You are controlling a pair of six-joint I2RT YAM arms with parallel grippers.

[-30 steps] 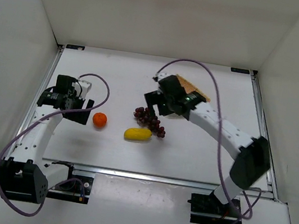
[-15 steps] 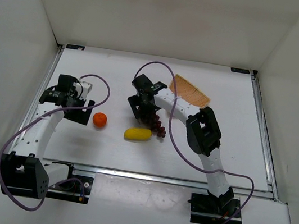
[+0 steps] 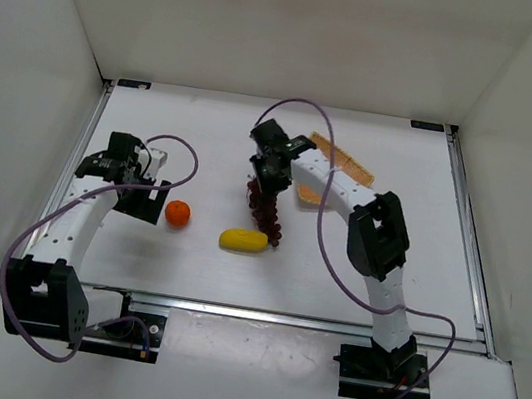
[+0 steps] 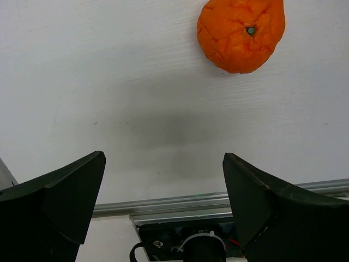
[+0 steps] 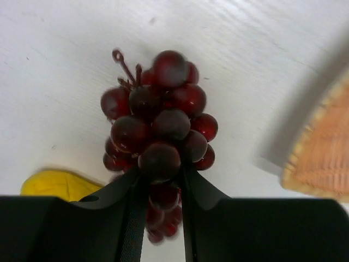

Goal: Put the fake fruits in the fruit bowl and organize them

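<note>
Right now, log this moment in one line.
right end effector: shut on grapes | left end effector: open, apart from orange | lemon: loose beside grapes | fruit bowl: no fruit seen in it

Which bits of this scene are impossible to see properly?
- Fruit bowl: top view, right arm covers part; right wrist view, blurred, cut by the edge.
- Lemon: right wrist view, mostly behind the right end effector holding the grapes.
- Orange: left wrist view, top cropped by the frame.

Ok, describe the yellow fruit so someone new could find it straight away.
On the white table, look near the middle, just on the arms' side of the purple grapes that the right gripper is shut on. The lemon lies there: the only yellow, oblong fruit, unlike the round orange to its left.
</note>
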